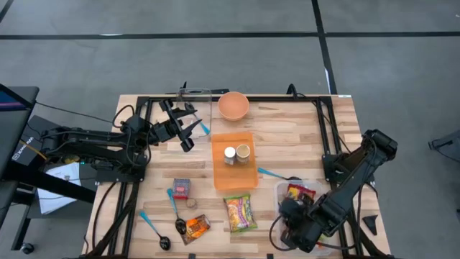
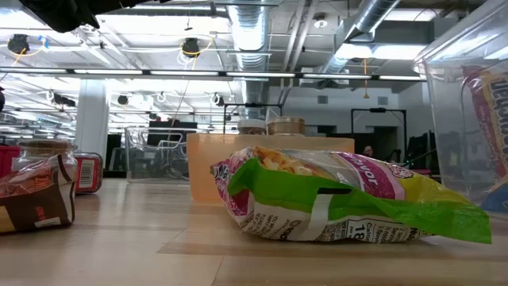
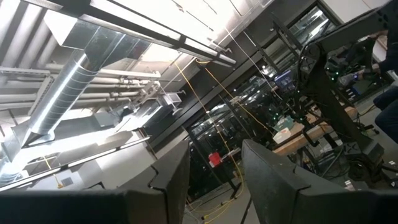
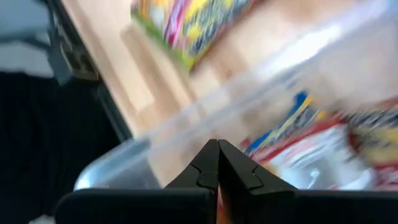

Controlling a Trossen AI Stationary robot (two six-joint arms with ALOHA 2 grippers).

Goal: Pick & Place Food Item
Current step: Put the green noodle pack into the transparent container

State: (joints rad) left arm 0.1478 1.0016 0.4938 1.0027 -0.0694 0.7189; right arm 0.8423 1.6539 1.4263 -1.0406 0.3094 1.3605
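On the bench (image 1: 302, 137): one orange bowl (image 1: 233, 105), one orange tray (image 1: 233, 170) carrying two jars (image 1: 237, 154), one clear container (image 1: 300, 200) with one red packet (image 1: 300, 193) inside, one green-and-pink snack bag (image 1: 239, 213), one small red box (image 1: 182, 188), one brown-orange packet (image 1: 194, 228), four spoons (image 1: 176, 211).

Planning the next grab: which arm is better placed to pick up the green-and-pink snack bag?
Right. Its gripper sits low beside the snack bag and clear container; the left gripper is raised far across the table.
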